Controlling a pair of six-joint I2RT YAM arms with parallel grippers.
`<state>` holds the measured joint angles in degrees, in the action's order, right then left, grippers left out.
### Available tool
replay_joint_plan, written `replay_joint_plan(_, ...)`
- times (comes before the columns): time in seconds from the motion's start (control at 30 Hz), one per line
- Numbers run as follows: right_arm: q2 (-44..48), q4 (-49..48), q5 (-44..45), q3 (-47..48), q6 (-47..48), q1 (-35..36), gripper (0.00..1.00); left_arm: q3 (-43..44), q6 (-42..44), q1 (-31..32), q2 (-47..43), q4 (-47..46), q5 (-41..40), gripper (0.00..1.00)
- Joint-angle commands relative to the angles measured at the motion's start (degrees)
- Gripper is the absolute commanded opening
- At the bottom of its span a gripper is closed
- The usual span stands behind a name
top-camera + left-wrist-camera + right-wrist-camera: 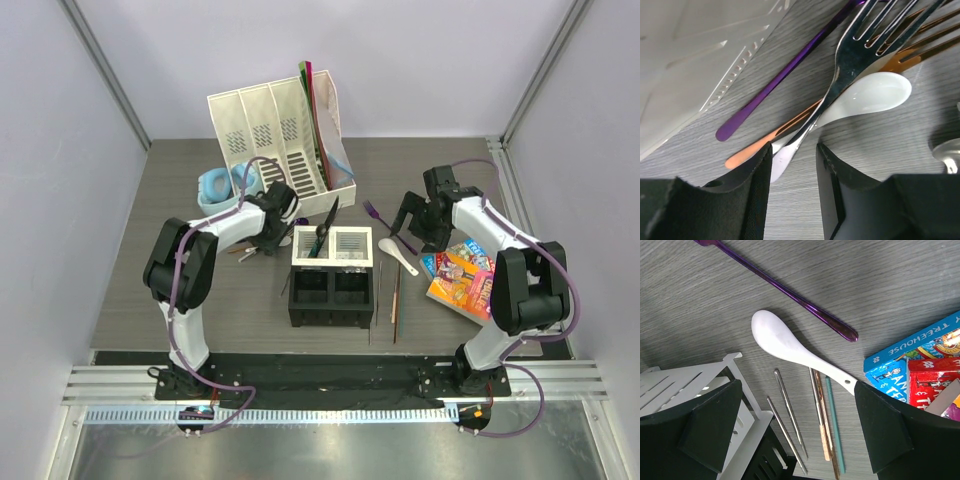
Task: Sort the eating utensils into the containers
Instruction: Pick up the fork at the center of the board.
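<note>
While the right claw (797, 387) gapes, the spread left claw (793, 150) straddles the white spoon (875, 95) at handle-end.

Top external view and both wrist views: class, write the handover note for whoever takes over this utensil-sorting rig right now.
Left gripper: jaws open around the handle ends of a metal fork and white soup spoon, left of the caddy; nothing gripped yet.
Right gripper: jaws wide open over a second white spoon; purple fork and chopsticks lie beside it.
Done: some black utensils stand in a white cell.
Left: all the loose pieces on both sides.
</note>
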<state>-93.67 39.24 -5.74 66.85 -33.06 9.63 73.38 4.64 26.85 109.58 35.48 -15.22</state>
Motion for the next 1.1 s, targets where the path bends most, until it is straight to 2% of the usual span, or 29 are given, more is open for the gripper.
replay_joint_plan(0.0, -0.4, -0.6, -1.0, 1.5, 0.5, 0.0, 1.00, 0.9, 2.5, -0.4, 0.3, -1.6, -2.0, 0.40)
replay_joint_plan(0.1, -0.7, -0.4, -1.2, 1.9, 0.5, 0.0, 1.00, 1.2, 2.9, -0.6, 1.3, -1.9, -1.2, 0.40)
replay_joint_plan(0.27, -1.3, -0.5, -1.7, 2.4, 0.4, 0.1, 1.00, 4.5, 0.3, -1.1, 5.6, 2.3, 8.8, 0.29)
replay_joint_plan(0.37, -1.3, -0.4, -1.8, 2.6, 0.3, 0.1, 1.00, 5.0, -0.9, -1.2, 6.1, 4.1, 11.7, 0.23)
replay_joint_plan(0.6, -2.1, -0.8, -2.2, 2.5, 0.0, 0.1, 1.00, 1.2, -2.4, -1.1, 3.5, 4.3, 13.2, 0.19)
replay_joint_plan(0.63, -2.2, -0.8, -2.3, 2.7, 0.0, 0.1, 1.00, 1.2, -2.8, -1.1, 3.6, 4.8, 13.5, 0.13)
replay_joint_plan(0.7, -2.5, -0.9, -2.4, 3.2, 0.0, 0.1, 1.00, 1.1, -4.0, -1.1, 3.2, 6.5, 14.0, 0.06)
replay_joint_plan(1.07, -3.3, -1.6, -2.6, 2.8, -0.3, 0.1, 1.00, -6.1, -8.7, -0.1, -8.9, 10.3, 14.3, 0.02)
